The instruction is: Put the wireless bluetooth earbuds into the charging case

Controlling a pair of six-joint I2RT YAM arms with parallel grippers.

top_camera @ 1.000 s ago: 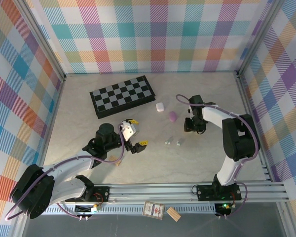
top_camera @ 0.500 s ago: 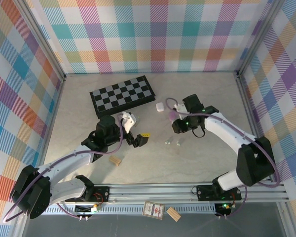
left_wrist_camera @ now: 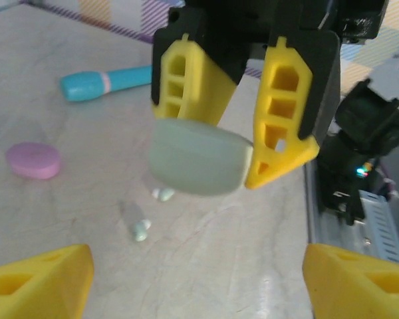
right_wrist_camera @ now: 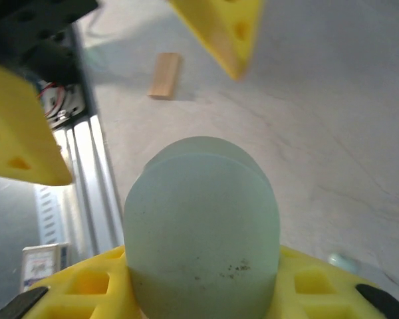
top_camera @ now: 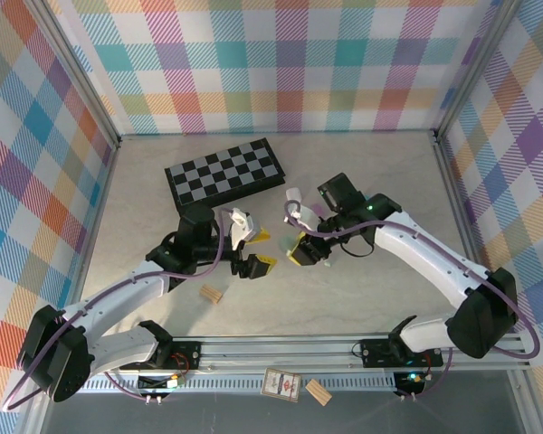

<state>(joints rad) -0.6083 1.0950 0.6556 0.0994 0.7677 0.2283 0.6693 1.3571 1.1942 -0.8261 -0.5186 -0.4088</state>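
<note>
left end effector [top_camera: 264,250] stands wide open, holding nothing, high over the surface [top_camera: 136,208]. just to its right, the right end effector [top_camera: 300,251] is clamped on a pale green charging case [left_wrist_camera: 199,158], lifted off the surface. two pale earbuds [left_wrist_camera: 140,230] lie loose on the surface near the raised case.

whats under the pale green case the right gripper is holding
Below the pale green case, clamped in the right gripper, two pale earbuds lie on the table; the upper one is partly covered by the case's edge.
</note>
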